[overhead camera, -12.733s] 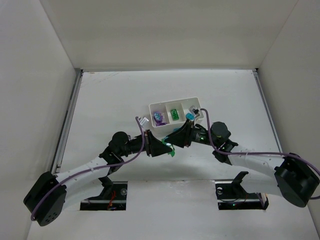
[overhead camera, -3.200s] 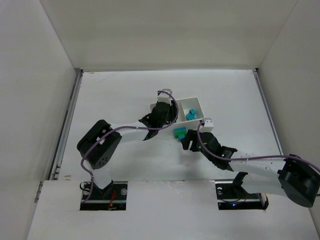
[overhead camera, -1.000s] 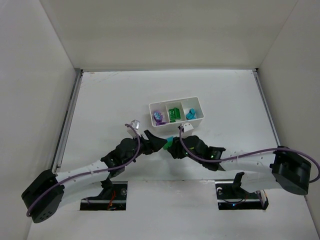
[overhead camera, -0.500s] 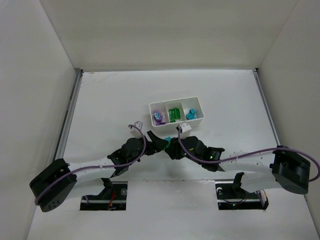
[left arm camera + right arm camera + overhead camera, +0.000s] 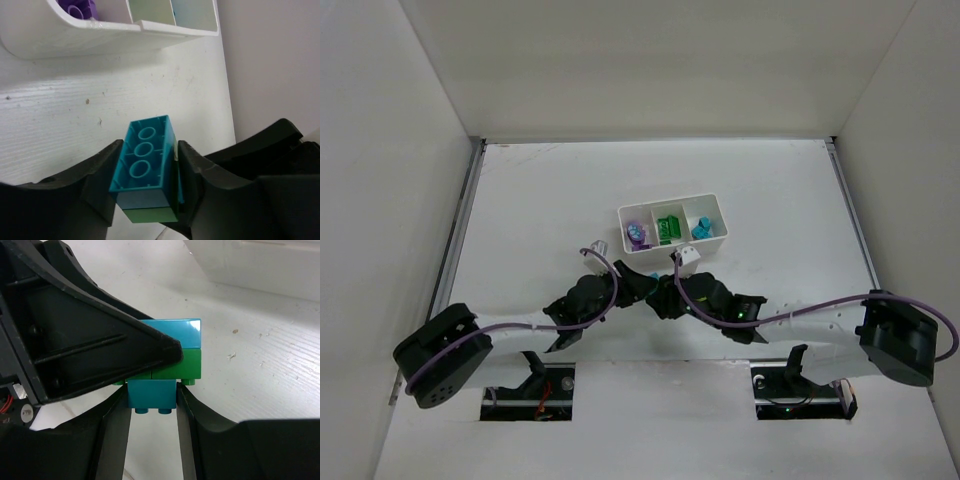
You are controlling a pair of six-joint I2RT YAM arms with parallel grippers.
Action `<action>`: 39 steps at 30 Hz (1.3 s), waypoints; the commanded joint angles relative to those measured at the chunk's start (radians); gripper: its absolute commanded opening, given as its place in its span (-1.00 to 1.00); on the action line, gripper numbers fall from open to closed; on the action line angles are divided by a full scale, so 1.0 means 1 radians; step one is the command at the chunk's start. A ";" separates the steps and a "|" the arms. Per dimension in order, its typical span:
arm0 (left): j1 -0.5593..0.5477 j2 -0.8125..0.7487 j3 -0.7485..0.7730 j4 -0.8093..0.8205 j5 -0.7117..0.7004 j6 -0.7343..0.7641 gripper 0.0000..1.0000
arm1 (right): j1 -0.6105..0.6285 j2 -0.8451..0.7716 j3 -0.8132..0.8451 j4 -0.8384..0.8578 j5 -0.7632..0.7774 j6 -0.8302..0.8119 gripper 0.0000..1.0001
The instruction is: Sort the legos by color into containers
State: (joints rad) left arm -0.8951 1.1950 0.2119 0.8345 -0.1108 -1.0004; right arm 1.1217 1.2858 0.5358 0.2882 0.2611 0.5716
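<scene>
Top external view: a white table (image 5: 520,200) with faint wood grain and small specks carries a white plastic tray (image 5: 706,208) with thin dividers. Its three square compartments hold purple, green and teal bricks, from left to right. Just in front of the tray, two black grippers meet tip to tip.

Left wrist view: the left gripper (image 5: 645,288) is closed to a narrow gap, and its fingers (image 5: 100,175) are closing on both long sides of the top teal brick (image 5: 145,160). The hollow underside of that brick, with three round tubes, faces the camera.

Right wrist view: the right gripper (image 5: 663,293) is also narrow and pinches the smaller bottom teal brick (image 5: 151,392). A green brick (image 5: 180,365) sits clamped between the two teal ones.

These bricks look light, rigid and glossy, so their smooth faces are probably slippery. The flat side walls are the best place to hold them. The press-fit studs likely need a firm pull from both ends to come apart. The thin tray would probably slide if bumped.
</scene>
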 commanded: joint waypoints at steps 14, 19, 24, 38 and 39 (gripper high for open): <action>0.043 -0.171 -0.051 0.025 -0.040 0.009 -0.59 | -0.041 -0.183 -0.066 0.039 -0.028 0.007 -0.17; 0.092 -0.281 -0.057 -0.078 -0.050 0.051 -0.59 | -0.076 -0.255 -0.082 -0.001 -0.034 0.007 -0.17; 0.124 -0.350 -0.052 -0.147 -0.055 0.077 -0.59 | -0.153 -0.309 -0.059 -0.041 0.026 0.022 -0.17; 0.146 -0.348 -0.016 -0.189 -0.053 0.143 -0.57 | -0.411 -0.207 0.115 -0.057 0.135 0.016 -0.16; 0.149 -0.354 -0.016 -0.192 -0.052 0.137 -0.57 | -0.417 -0.200 0.121 -0.052 0.136 0.014 -0.16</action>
State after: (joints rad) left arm -0.7555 0.8551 0.1596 0.6205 -0.1585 -0.8864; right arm 0.7204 1.0756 0.6041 0.2092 0.3584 0.5980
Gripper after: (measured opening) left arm 0.352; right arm 0.430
